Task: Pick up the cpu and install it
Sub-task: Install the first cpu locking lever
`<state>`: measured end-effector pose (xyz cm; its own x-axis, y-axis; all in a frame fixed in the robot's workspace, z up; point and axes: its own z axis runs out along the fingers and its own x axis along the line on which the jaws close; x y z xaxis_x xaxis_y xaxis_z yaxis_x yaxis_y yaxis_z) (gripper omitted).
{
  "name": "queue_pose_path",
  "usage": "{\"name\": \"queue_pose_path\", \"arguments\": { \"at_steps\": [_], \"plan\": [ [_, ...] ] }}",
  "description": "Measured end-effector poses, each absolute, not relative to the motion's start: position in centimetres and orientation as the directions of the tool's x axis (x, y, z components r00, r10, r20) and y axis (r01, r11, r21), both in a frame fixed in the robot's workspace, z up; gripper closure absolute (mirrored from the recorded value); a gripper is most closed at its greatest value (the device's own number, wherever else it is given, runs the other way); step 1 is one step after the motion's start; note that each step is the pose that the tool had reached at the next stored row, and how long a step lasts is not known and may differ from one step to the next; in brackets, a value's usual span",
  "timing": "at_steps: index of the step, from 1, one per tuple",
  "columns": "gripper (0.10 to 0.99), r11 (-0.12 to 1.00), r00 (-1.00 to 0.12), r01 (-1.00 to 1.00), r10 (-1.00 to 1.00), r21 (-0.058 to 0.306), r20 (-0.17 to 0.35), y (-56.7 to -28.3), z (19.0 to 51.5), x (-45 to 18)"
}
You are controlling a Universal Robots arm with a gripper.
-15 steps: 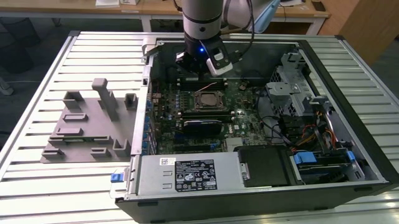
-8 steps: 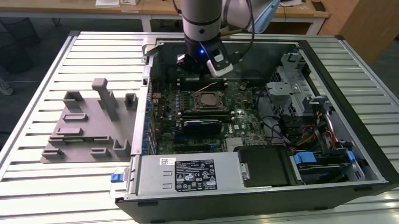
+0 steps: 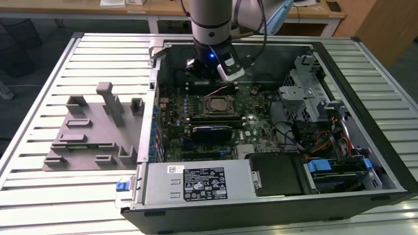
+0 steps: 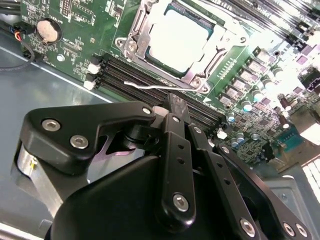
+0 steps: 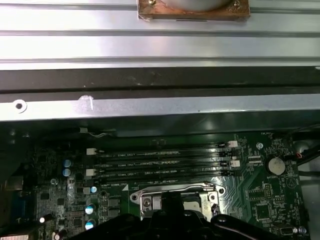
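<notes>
1. We see the cpu [image 4: 182, 42] seated in the motherboard [image 3: 261, 129] socket.
2. Our hand [image 3: 210, 73] hangs above the memory slots [image 5: 160, 162]; it is clenched on nothing.

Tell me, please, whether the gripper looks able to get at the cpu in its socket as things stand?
Probably yes. The cpu lies face-up in the socket with the frame open and nothing over it, and the gripper hangs just beside it above the memory slots.
</notes>
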<state>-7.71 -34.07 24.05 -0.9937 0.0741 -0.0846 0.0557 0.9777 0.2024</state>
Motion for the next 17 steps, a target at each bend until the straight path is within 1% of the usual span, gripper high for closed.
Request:
{"name": "queue_pose_path", "arguments": {
  "at_steps": [17],
  "plan": [
    [0.98, 0.979, -0.99, 0.084, 0.102, 0.184, -0.093, -34.07, 23.62, -6.68]
  ]
}}
